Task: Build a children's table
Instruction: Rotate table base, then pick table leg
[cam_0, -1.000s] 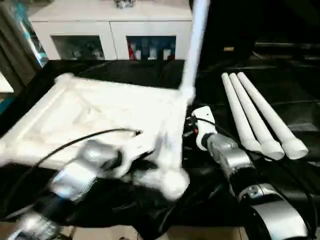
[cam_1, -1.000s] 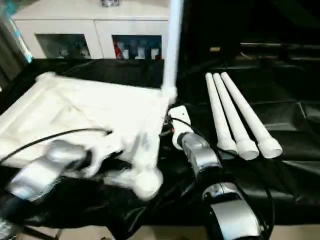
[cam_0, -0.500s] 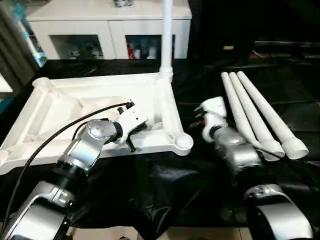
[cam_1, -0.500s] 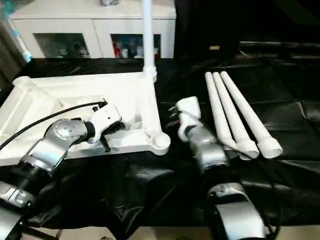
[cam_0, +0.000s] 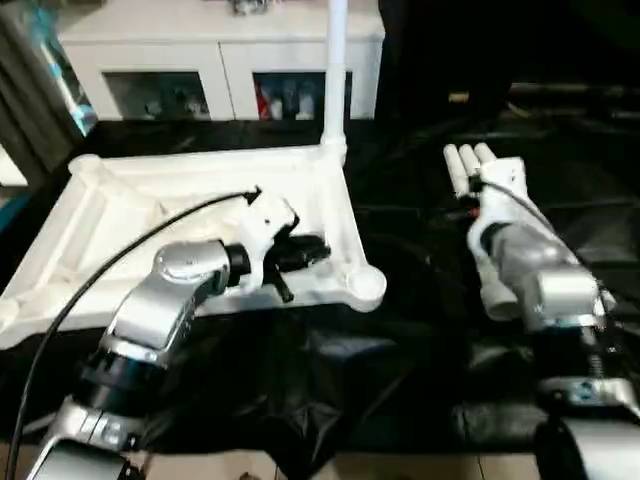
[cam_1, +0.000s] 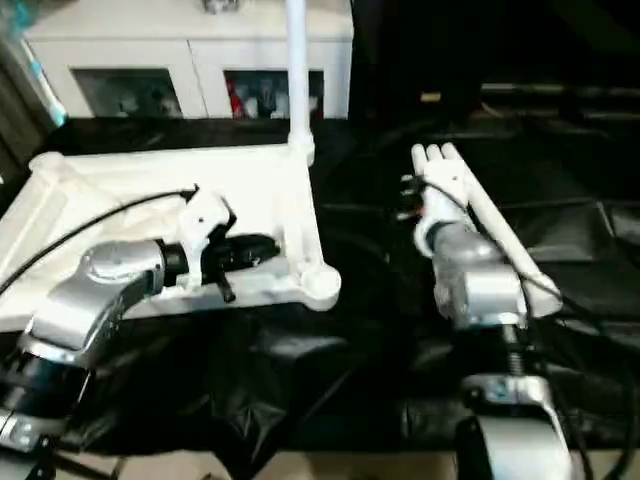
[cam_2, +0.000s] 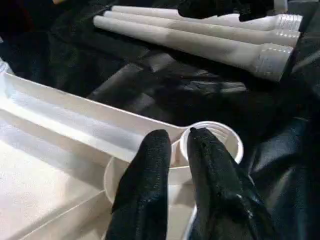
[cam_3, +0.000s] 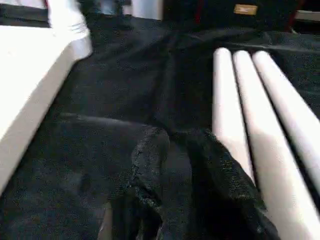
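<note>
The children's table (cam_0: 180, 215) lies upside down on the black sheet (cam_0: 400, 350), its ribbed underside facing up, and serves as the landmark here. Nearest the robot, at the table's near right corner, an open round socket (cam_0: 366, 285) stands empty. The left gripper (cam_0: 312, 250) hovers over the table's near rim just beside that socket; in the left wrist view its black fingers (cam_2: 150, 170) stand narrowly apart with a slim gap between them, holding nothing, their tips close above the socket's edge. To the right of the table, well apart from it across bare black sheet, three loose legs (cam_3: 260, 115) lie side by side, touching one another. The right gripper (cam_3: 175, 137) hangs low over the sheet just beside the nearest of those legs, its fingers a little apart and empty. At the table's far right corner one fitted leg (cam_0: 335, 70) rises upright. Beyond the table's far edge stands a white cabinet (cam_0: 215, 60) with glass doors.
</note>
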